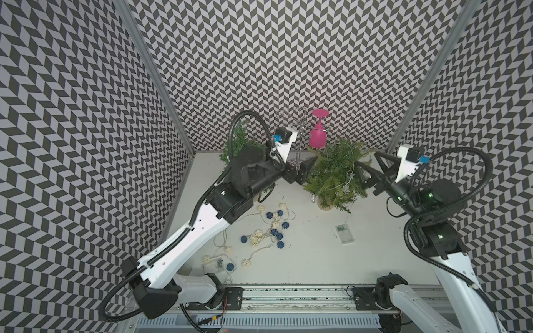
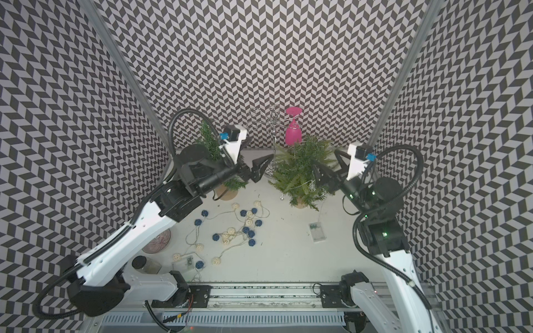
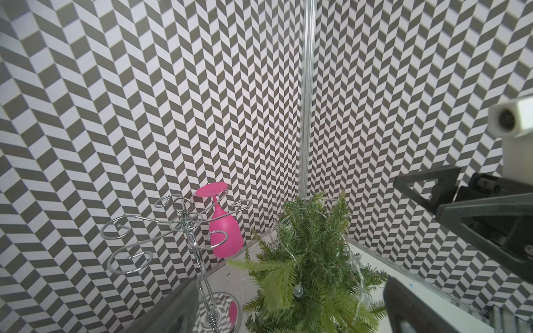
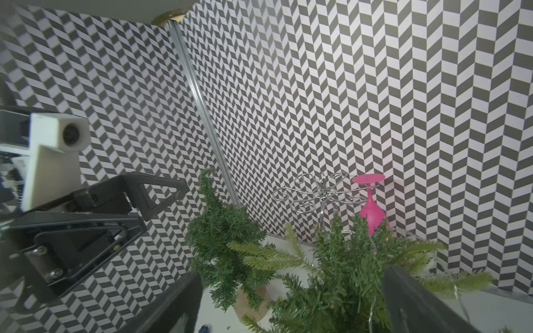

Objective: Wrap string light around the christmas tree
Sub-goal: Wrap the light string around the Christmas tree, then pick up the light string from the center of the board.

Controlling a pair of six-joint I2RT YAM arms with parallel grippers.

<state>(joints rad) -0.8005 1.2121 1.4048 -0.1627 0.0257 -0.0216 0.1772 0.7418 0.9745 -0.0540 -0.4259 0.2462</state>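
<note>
The green christmas tree (image 1: 331,176) (image 2: 300,173) stands in a tan pot at the back right of the table. A thin clear string light (image 1: 351,174) with small bulbs (image 3: 298,289) winds through its branches. Its clear battery box (image 1: 344,234) lies on the table in front. My left gripper (image 1: 301,173) (image 3: 291,305) is open just left of the tree, holding nothing. My right gripper (image 1: 366,159) (image 4: 297,299) is open just right of it, also empty. In each wrist view the tree (image 4: 346,274) fills the gap between the fingers.
A second, darker tree (image 1: 239,141) stands behind the left arm. A chrome glass rack (image 1: 300,135) with a pink glass (image 1: 318,129) hanging upside down is at the back wall. A garland of blue and cream balls (image 1: 271,227) sprawls mid-table. Patterned walls enclose three sides.
</note>
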